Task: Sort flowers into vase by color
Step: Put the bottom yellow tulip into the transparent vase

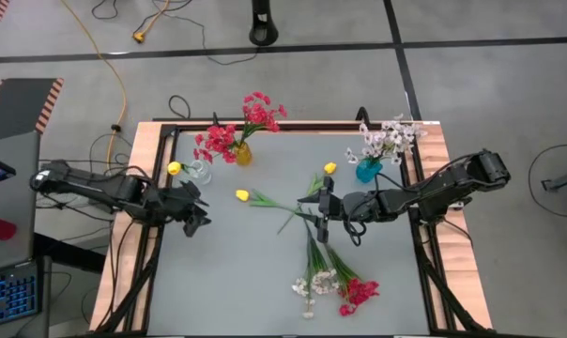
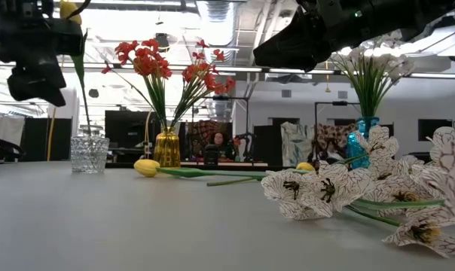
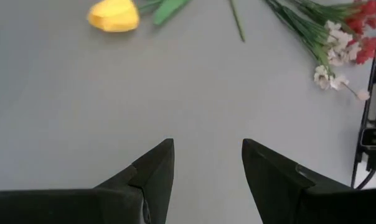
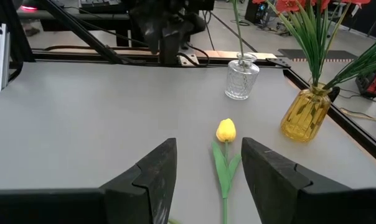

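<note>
A yellow flower [image 1: 242,195] lies on the grey table, its green stem running toward my right gripper [image 1: 319,212]. That gripper is open above the table, and the bud [image 4: 226,130] shows ahead of its fingers. My left gripper [image 1: 199,214] hovers open near the table's left edge, nothing between its fingers [image 3: 157,168]. A clear glass vase [image 1: 200,172] holds one yellow flower, an amber vase [image 1: 243,154] holds red flowers, and a blue vase [image 1: 368,171] holds white flowers. Loose white and red flowers [image 1: 329,280] lie near the front edge. A second yellow bud [image 1: 329,168] lies by the blue vase.
The table has a raised wooden rim [image 1: 143,178] and black frame rails [image 1: 424,253]. The three vases stand along the far side. Bare grey surface [image 1: 227,282] lies at the near left. In the low view the white blossoms [image 2: 325,188] lie close to the camera.
</note>
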